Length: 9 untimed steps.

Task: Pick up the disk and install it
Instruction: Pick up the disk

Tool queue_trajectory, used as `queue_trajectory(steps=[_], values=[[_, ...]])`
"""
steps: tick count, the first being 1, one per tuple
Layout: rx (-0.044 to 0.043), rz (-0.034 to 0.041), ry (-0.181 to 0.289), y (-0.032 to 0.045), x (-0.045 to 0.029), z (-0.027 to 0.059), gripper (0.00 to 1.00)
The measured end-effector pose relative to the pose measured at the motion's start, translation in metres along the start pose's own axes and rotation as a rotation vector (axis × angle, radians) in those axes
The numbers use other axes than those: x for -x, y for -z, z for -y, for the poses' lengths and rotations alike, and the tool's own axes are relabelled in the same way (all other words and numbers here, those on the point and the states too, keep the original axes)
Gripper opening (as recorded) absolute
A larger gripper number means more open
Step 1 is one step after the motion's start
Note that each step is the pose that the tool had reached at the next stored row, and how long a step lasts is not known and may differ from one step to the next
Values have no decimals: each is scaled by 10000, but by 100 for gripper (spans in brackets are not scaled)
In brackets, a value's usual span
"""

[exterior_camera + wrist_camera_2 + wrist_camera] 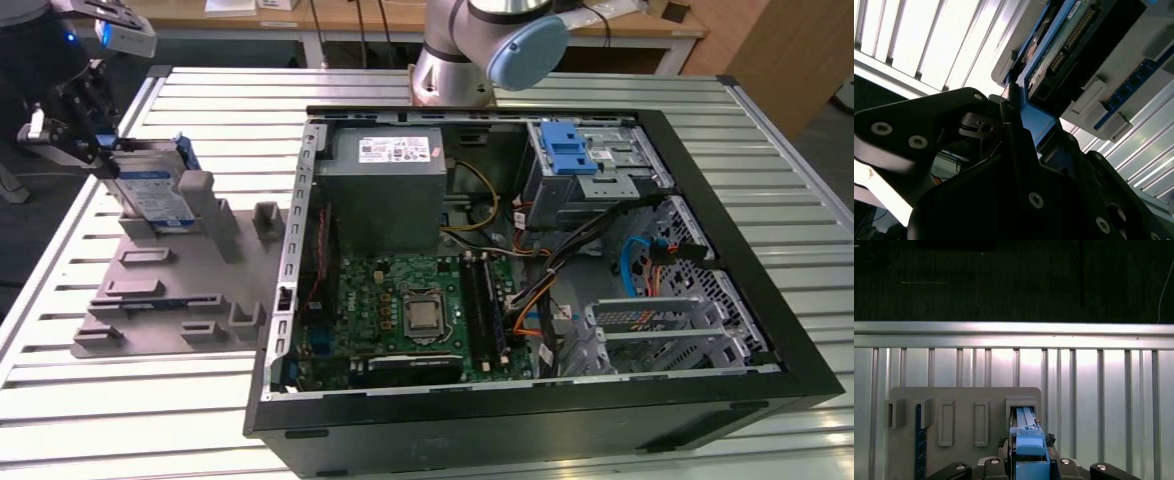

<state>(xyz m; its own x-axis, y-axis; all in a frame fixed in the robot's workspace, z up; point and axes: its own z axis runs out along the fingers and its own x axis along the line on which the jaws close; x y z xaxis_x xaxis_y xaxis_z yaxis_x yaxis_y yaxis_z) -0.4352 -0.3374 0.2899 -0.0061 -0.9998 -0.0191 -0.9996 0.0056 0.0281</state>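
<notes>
The disk (150, 190) stands on edge in a slot of the grey holder plate (160, 290) at the exterior view's left; its white and blue label shows. My gripper (104, 150) reaches it from the left, with the fingers at its upper end. In the first wrist view the blue bracket of the disk (1026, 440) runs between the fingers of the gripper (1029, 462). In the second wrist view a dark finger (1010, 112) presses on the blue edge of the disk (1054, 55). The gripper is shut on the disk, which still sits in the holder.
An open black computer case (747, 290) lies right of the holder, showing the green mainboard (414, 310), a grey power supply box (387, 190) and a silver drive cage with a blue latch (571, 150). The arm's base (454, 60) stands behind it on the ribbed metal table (134, 400).
</notes>
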Motion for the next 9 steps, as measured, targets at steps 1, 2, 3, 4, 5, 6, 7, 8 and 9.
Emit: queue_trajectory(steps=[1,2,3,4,5,6,7,8,9], values=[[-1,1,-32,0,0,0,37],[-3,1,-139,0,0,0,37],[-5,0,-247,0,0,0,37],[-6,0,-268,0,0,0,37],[-6,0,-269,0,0,0,37],[-6,0,-270,0,0,0,37],[-6,1,-272,0,0,0,37],[-6,0,-273,0,0,0,37],[-6,0,-273,0,0,0,37]])
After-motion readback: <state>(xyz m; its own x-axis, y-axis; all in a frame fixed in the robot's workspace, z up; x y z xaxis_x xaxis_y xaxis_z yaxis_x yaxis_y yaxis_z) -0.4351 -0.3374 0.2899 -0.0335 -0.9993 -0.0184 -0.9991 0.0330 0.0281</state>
